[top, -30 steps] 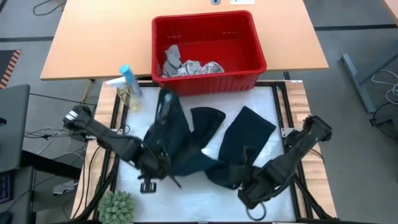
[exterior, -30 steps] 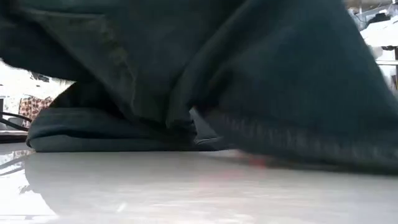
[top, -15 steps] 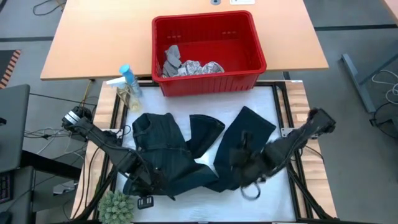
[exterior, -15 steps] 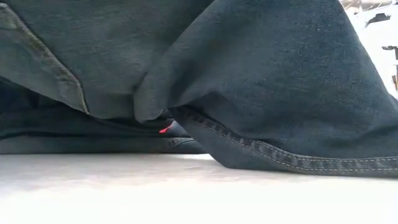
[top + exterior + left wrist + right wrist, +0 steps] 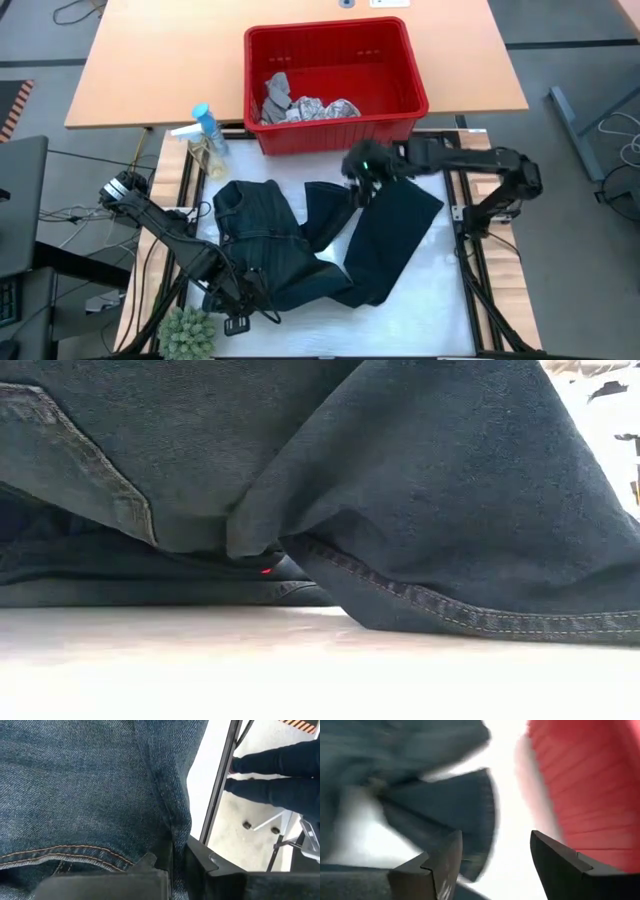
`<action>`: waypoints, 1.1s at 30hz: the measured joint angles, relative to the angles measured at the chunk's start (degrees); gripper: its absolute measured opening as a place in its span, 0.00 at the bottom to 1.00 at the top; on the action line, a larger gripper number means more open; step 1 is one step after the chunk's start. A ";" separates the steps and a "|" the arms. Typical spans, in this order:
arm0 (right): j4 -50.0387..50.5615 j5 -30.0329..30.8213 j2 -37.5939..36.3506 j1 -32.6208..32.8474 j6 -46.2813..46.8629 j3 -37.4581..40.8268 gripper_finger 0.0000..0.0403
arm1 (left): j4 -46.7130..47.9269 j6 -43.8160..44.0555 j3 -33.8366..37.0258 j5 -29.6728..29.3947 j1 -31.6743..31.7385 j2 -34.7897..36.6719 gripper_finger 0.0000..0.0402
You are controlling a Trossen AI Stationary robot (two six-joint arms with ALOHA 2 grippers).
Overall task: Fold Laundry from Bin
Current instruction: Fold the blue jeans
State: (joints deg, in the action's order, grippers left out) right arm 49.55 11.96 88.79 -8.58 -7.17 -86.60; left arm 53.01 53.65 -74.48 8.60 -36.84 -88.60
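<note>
Denim trousers [image 5: 300, 250] are lying spread on the white worktop [image 5: 430, 310] in front of the red bin [image 5: 400, 110]. Left claw [image 5: 240, 300] is pinching their near edge, while right claw [image 5: 362, 180] is hovering open above one leg.

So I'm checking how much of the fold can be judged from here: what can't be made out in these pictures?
- Low view: the trousers fill the picture, hiding both arms and the bin.
- High view: the left gripper sits on dark cloth, so its hold is unclear there.
- Right wrist view: motion blur smears the trouser leg and bin.
- High view: the cloths in the bin are too small to identify.
</note>
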 joint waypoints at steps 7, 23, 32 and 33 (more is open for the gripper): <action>-4.04 -9.95 7.57 -7.91 -6.80 0.42 0.65 | 0.01 1.87 -0.02 -0.09 0.01 0.02 0.03; -6.78 -16.67 22.05 -9.80 -9.89 0.41 0.65 | 0.00 4.24 -0.04 -0.39 0.02 0.02 0.03; -6.63 -18.39 26.11 -10.15 -11.13 0.42 0.59 | 0.24 2.31 -0.04 -0.44 0.02 0.02 0.03; -6.43 -18.37 26.12 -10.09 -11.02 0.43 0.54 | 0.22 2.09 -0.04 -0.45 0.02 0.02 0.03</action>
State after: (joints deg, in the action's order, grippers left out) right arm 43.12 -6.41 114.91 -18.66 -18.19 -86.17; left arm 53.23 55.75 -74.52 8.15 -36.82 -88.58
